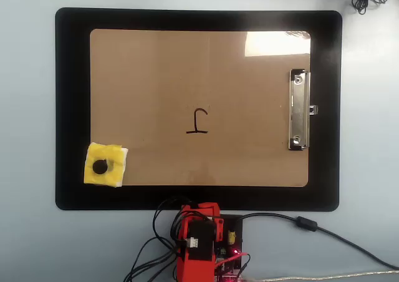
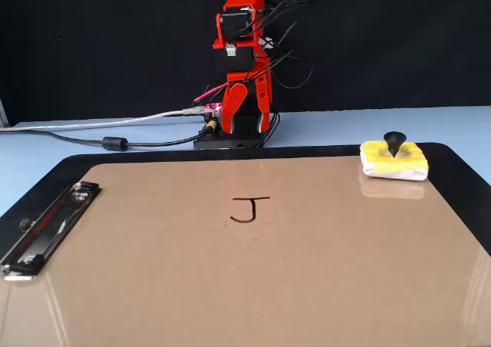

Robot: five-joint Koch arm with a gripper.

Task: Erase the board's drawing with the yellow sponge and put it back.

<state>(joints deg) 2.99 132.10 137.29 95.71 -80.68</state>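
1. Overhead view: the large tan-brown hardboard clipboard lies on a wider black mat, filling mid-frame; its silver metal clip sits at the right edge.
2. The thin black hooked marker drawing sits at the board's centre.
3. The small square yellow sponge with a black knob rests over the board's lower-left corner, well apart from the drawing.
4. The red arm is folded at bottom centre; in the fixed view its gripper hangs over its base, off the mat; whether it is parted or closed I cannot tell.
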